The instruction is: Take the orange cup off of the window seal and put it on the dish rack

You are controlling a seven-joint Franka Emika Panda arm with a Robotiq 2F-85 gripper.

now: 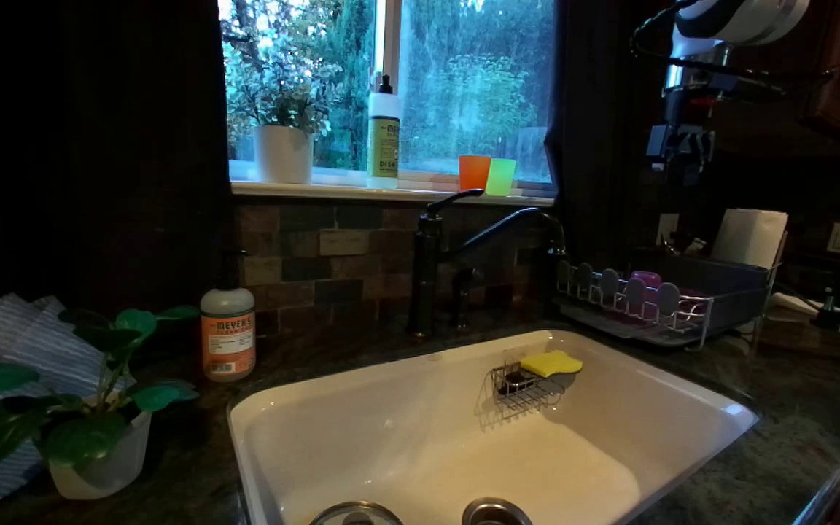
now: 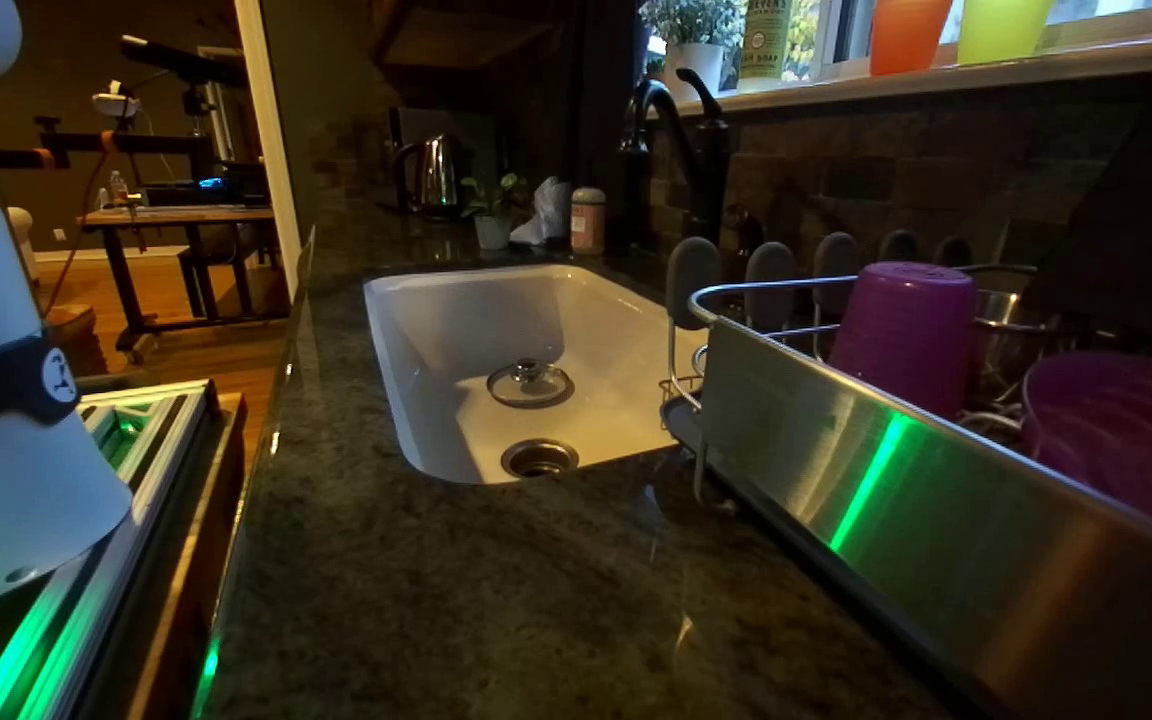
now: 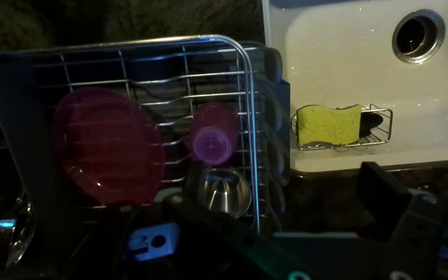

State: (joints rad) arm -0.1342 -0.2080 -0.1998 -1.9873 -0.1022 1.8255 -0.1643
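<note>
This is a kitchen: white sink (image 1: 391,423), dark faucet (image 1: 426,273), dish rack (image 2: 896,540), kettle (image 2: 438,175) and 2 pump bottles (image 1: 227,346).

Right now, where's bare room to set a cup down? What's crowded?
Free: the dish rack between its upper rim in the wrist view, purple dish and purple cup; the counter between sink, dish rack and outer edge.
Crowded: metal cup beside purple cup; window ledge, where orange cup and green cup stand close.

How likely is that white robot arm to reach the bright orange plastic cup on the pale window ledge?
Probably yes, by swinging across: its black two-fingered gripper is open, and the orange cup looks mostly unobstructed. The light green plastic cup beside it and black faucet lever could interfere.
</note>
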